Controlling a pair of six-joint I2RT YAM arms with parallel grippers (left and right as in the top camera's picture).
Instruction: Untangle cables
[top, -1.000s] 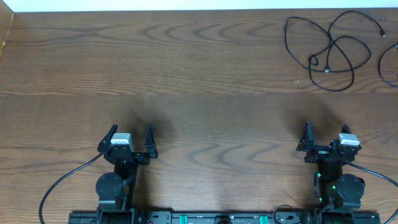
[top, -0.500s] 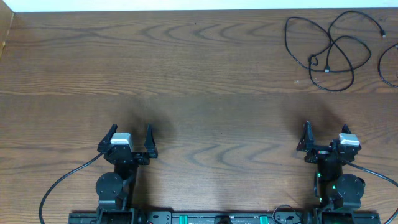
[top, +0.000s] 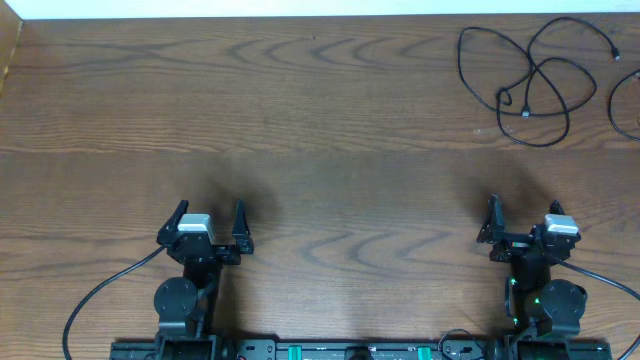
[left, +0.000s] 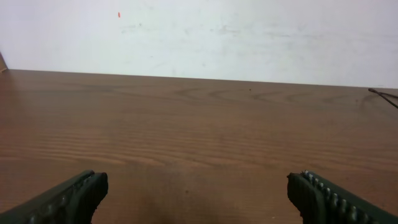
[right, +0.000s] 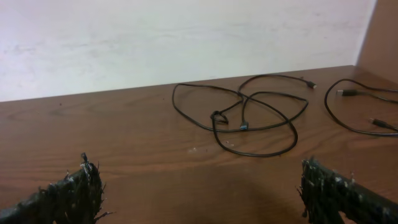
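Observation:
A thin black cable (top: 530, 85) lies looped and crossed over itself at the table's far right, also visible in the right wrist view as the black cable (right: 249, 118). A second black cable (top: 615, 110) curves at the right edge, seen again as the second cable (right: 354, 118). My left gripper (top: 208, 222) rests open near the front left, nothing between its fingers (left: 68, 199). My right gripper (top: 522, 222) stands open near the front right, well short of the cables, its fingers (right: 68, 196) empty.
The brown wooden table (top: 300, 130) ends at a white wall (left: 199, 31) at the back. Thick black arm wires (top: 100, 290) trail along the front edge by the arm bases.

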